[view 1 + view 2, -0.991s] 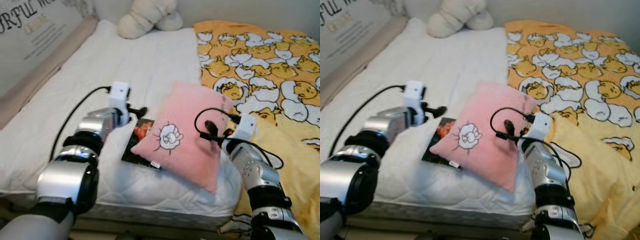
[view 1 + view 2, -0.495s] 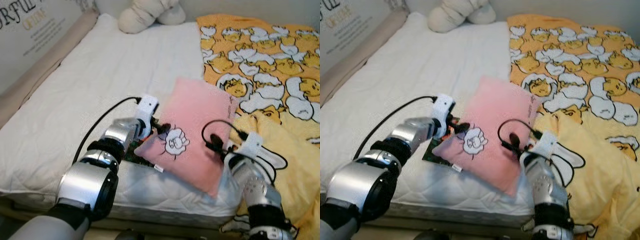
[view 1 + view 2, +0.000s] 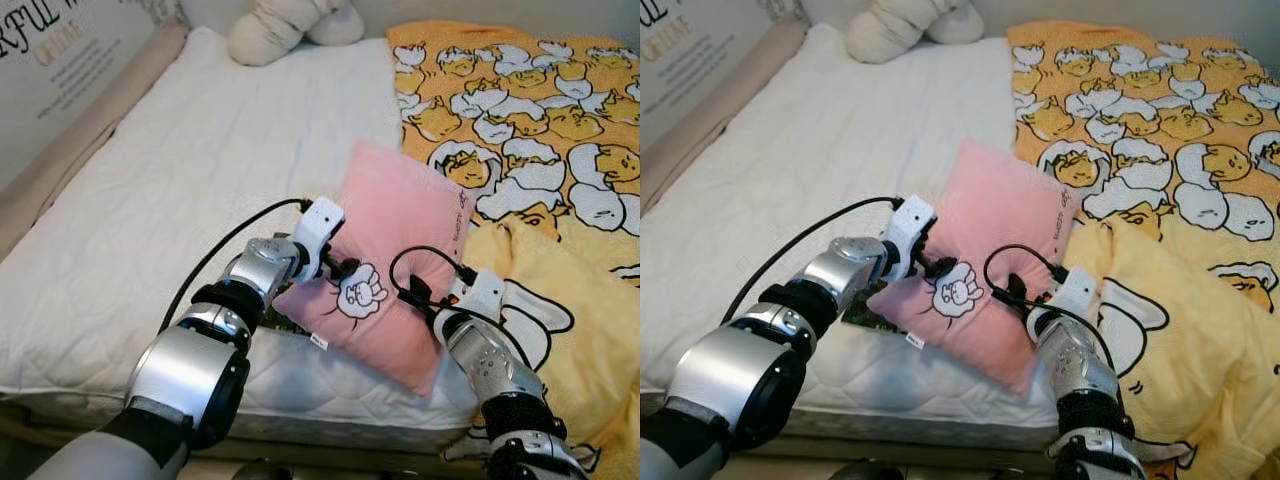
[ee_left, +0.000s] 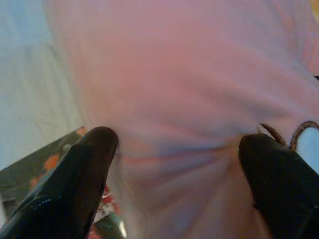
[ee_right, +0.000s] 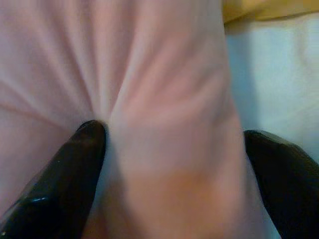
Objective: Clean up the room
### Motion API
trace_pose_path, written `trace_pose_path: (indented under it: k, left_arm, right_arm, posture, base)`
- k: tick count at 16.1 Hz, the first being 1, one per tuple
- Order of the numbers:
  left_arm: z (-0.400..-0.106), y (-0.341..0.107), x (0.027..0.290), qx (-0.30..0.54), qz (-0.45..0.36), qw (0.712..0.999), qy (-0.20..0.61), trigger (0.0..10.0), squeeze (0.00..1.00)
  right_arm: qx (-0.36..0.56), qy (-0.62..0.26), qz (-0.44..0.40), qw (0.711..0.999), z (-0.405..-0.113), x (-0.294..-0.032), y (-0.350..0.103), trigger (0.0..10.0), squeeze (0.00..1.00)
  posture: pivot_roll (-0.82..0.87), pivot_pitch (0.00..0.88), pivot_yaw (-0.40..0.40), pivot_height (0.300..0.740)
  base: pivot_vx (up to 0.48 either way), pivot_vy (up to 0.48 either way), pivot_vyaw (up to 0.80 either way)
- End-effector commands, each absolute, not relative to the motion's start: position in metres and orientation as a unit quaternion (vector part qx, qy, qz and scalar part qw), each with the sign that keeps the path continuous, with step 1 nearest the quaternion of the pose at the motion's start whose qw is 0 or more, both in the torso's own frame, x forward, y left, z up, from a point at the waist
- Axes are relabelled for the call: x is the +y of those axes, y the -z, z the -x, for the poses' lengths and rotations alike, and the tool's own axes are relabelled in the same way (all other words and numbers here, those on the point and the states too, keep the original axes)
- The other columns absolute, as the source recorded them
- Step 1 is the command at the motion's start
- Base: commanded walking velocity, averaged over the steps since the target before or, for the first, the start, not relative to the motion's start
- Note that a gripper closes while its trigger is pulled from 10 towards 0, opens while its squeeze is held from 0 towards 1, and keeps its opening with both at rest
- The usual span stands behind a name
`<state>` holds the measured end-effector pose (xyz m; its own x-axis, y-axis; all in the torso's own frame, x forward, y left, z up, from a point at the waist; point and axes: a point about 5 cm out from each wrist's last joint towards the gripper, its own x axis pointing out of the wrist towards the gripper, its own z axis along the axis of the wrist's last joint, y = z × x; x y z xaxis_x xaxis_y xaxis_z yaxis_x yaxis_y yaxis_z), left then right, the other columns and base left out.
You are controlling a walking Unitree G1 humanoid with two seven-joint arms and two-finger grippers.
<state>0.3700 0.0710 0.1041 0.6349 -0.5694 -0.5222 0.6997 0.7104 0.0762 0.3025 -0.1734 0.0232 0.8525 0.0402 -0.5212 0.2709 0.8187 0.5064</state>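
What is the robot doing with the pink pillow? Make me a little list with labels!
place: a bed with a white mattress
main thing: pink pillow with a cartoon drawing, tilted up off the mattress
left gripper: pressed into the pillow's near left part, fabric bunched between its fingers
right gripper: gripping the pillow's near right part, fabric creased between its fingers
under the pillow: a dark magazine
beside it: yellow duck-print blanket
far end: cream plush toy

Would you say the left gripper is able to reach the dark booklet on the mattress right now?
Probably not: the left gripper is busy pinching the pink pillow, which covers most of the booklet.
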Motion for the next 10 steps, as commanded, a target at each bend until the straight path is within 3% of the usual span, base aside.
trace_pose_path:
  k: [1,2,3,6,7,10]
  left_arm:
    - [-0.377,-0.112,0.084,0.226,-0.160,0.901,0.334,10.0,0.00]
    - [-0.393,-0.143,0.109,0.174,-0.150,0.927,0.295,10.0,0.00]
    - [-0.396,-0.153,0.117,0.159,-0.137,0.934,0.288,10.0,0.00]
    - [-0.398,-0.161,0.129,0.162,-0.103,0.937,0.293,10.0,0.00]
    - [-0.398,-0.168,0.141,0.167,-0.034,0.942,0.289,10.0,0.00]
    - [-0.389,-0.148,0.137,0.208,-0.026,0.927,0.310,10.0,0.00]
  right_arm:
    - [0.283,0.055,-0.281,0.916,-0.300,-0.168,-0.017,10.0,0.00]
    - [0.265,0.045,-0.274,0.923,-0.303,-0.167,-0.021,10.0,0.00]
    - [0.264,0.040,-0.271,0.925,-0.304,-0.165,-0.021,10.0,0.00]
    - [0.270,0.039,-0.278,0.921,-0.304,-0.162,-0.017,10.0,0.00]
    - [0.278,0.039,-0.300,0.912,-0.301,-0.159,-0.012,10.0,0.00]
    - [0.287,0.040,-0.340,0.895,-0.296,-0.162,-0.005,10.0,0.00]
  posture:
    - [-0.03,0.031,0.078,0.740]
    - [-0.03,0.020,0.081,0.740]
    - [-0.03,0.020,0.081,0.740]
    - [-0.01,0.005,0.078,0.740]
    - [-0.01,0.000,0.073,0.740]
    - [0.00,0.000,0.061,0.740]
  base:
    - [0.000,0.000,0.00]
    - [0.000,0.000,0.00]
    - [0.000,0.000,0.00]
    - [0.000,0.000,0.00]
    - [0.000,0.000,0.00]
    - [0.000,0.000,0.00]
